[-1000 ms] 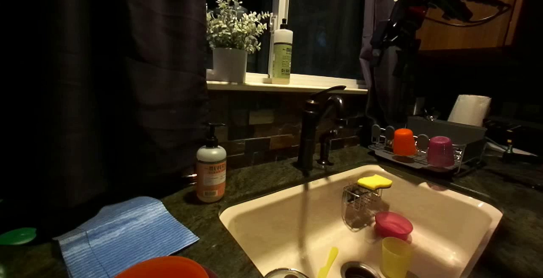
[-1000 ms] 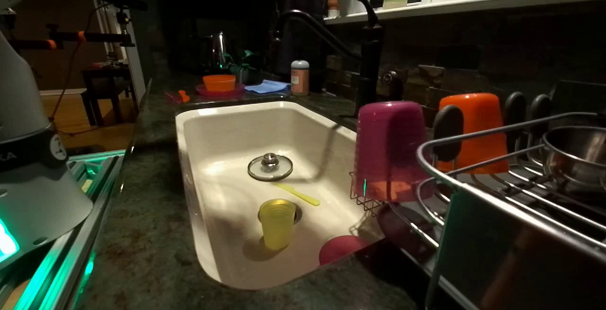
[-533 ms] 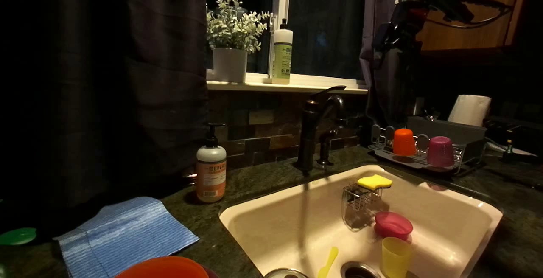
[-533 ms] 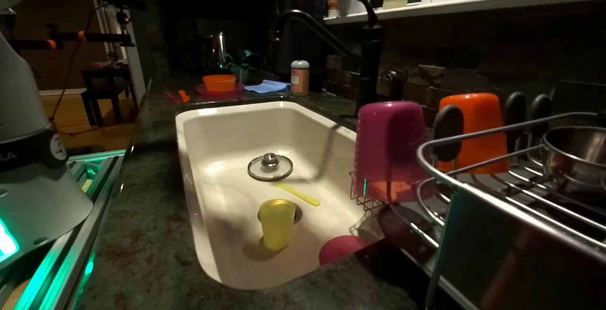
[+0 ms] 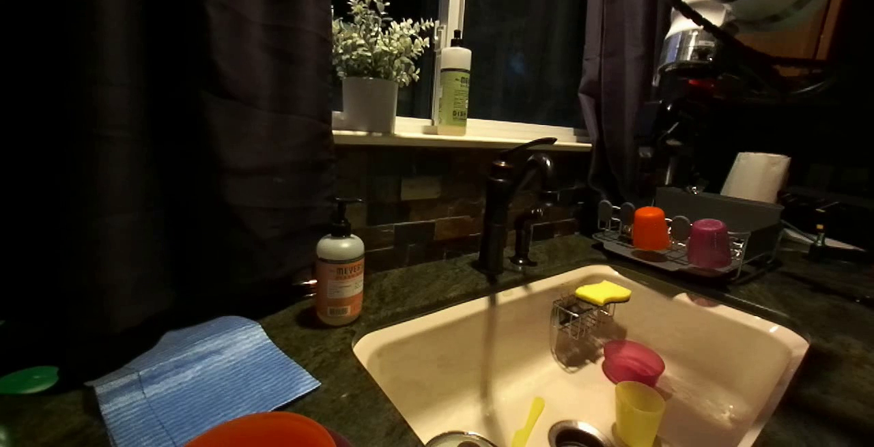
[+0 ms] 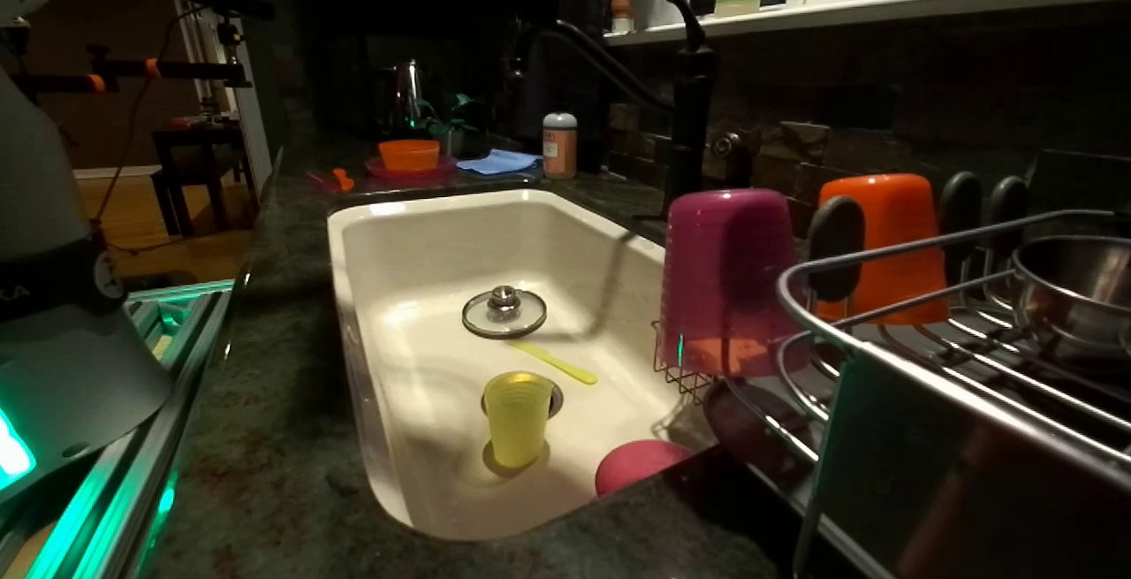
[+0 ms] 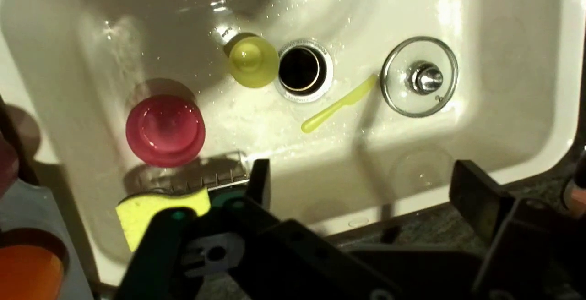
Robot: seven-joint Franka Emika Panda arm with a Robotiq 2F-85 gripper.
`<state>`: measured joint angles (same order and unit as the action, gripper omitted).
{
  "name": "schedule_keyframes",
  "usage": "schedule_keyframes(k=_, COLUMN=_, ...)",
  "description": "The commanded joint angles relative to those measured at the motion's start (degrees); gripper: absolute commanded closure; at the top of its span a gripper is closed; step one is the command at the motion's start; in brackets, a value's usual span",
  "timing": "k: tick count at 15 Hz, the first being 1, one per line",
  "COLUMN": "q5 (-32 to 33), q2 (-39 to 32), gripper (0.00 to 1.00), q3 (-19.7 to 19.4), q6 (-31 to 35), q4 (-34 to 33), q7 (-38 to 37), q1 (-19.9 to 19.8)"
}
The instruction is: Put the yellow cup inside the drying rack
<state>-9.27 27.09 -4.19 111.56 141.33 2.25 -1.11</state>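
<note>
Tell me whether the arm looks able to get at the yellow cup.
Probably yes: the tool is open, and in the wrist view nothing covers the yellow cup, which stands upright in the sink, clear of the pink bowl.

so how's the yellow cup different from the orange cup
Pose: the yellow cup stands mouth up, while the orange cup is turned mouth down.
Place: the yellow cup is down in the sink; the orange cup is in the drying rack.
Look: the yellow cup is yellow-green and seems translucent; the orange cup is a strong orange.
Shared: both are plain tumblers that taper toward the base.
</note>
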Motion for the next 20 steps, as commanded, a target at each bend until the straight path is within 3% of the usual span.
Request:
schedule_keyframes(k=1, q5=0.17, q2=0.69, gripper=0.00, q3=-2.12, q6=2.78, q4=6.72, q7=8.04, q1=-0.06)
schedule_keyframes(k=4, q5=1.43, q2=-0.60, gripper=0.00, q3=-3.47, q6=6.04, q4=11.66, q7=13.21, q1=-0.53)
schedule_keyframes(k=5, q5=-1.53, q2=-1.00, gripper=0.00, q3=-4.75, q6=5.09, q4=12.32, q7=15.04, q1=0.25)
schedule_keyframes(k=6, q5=0.14, q2=-0.91, gripper=0.00, q3=-3.15, q6=3.89, q4=9.81, q7=11.72, q1=-0.37)
schedule_keyframes(k=14, q5=-0.31, q2=-1.38, gripper=0.00, q3=-4.14, q6=3.87, q4=11.52, q7=13.97, q1=-0.29)
schedule_keyframes(k=20, q5=7.81, q2=-11.93, gripper=0.00, q3=-3.67, q6=22.64, q4=12.07, q7=10.91, q1=-3.64)
